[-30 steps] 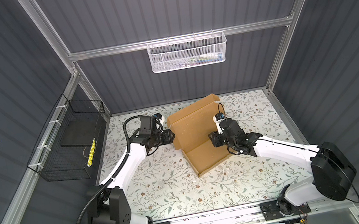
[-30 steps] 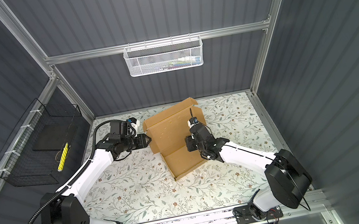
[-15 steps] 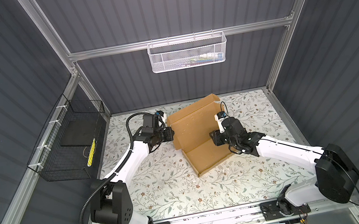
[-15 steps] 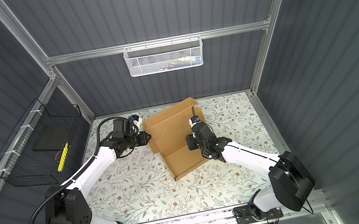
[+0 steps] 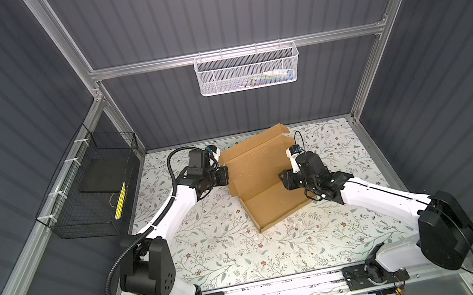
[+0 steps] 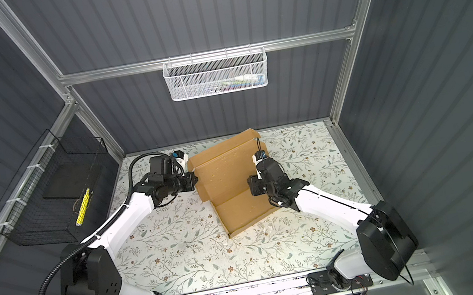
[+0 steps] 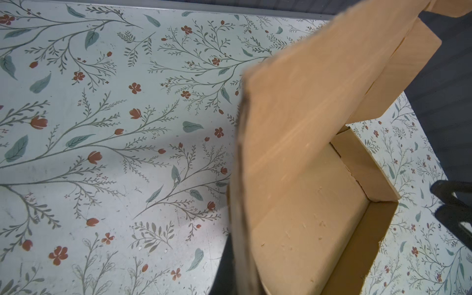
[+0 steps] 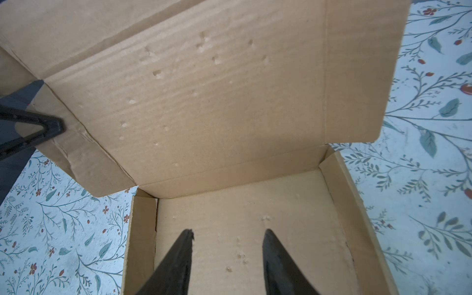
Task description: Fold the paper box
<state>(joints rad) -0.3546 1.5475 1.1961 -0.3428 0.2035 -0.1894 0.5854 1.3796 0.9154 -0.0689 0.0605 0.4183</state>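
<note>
The paper box (image 5: 260, 170) (image 6: 227, 176) is brown cardboard lying mid-table, its shallow tray flat and its lid tilted up toward the back. My left gripper (image 5: 226, 174) (image 6: 195, 179) is shut on the lid's left side flap. In the left wrist view the flap's edge (image 7: 242, 194) runs between the gripper's (image 7: 238, 260) dark fingers. The right wrist view shows those fingertips (image 8: 52, 126) pinching the creased flap. My right gripper (image 8: 227, 232) (image 5: 283, 179) stands open over the tray floor (image 8: 242, 212), holding nothing.
A black wire basket (image 5: 90, 192) on the left wall holds a black slab (image 5: 100, 179) and a yellow strip. A white mesh basket (image 5: 248, 70) hangs on the back wall. The floral table cover (image 5: 213, 249) surrounds the box.
My left gripper moved slightly toward the back at the lid's side flap and shut on it. My right gripper shifted a little over the tray and its jaws widened slightly.
</note>
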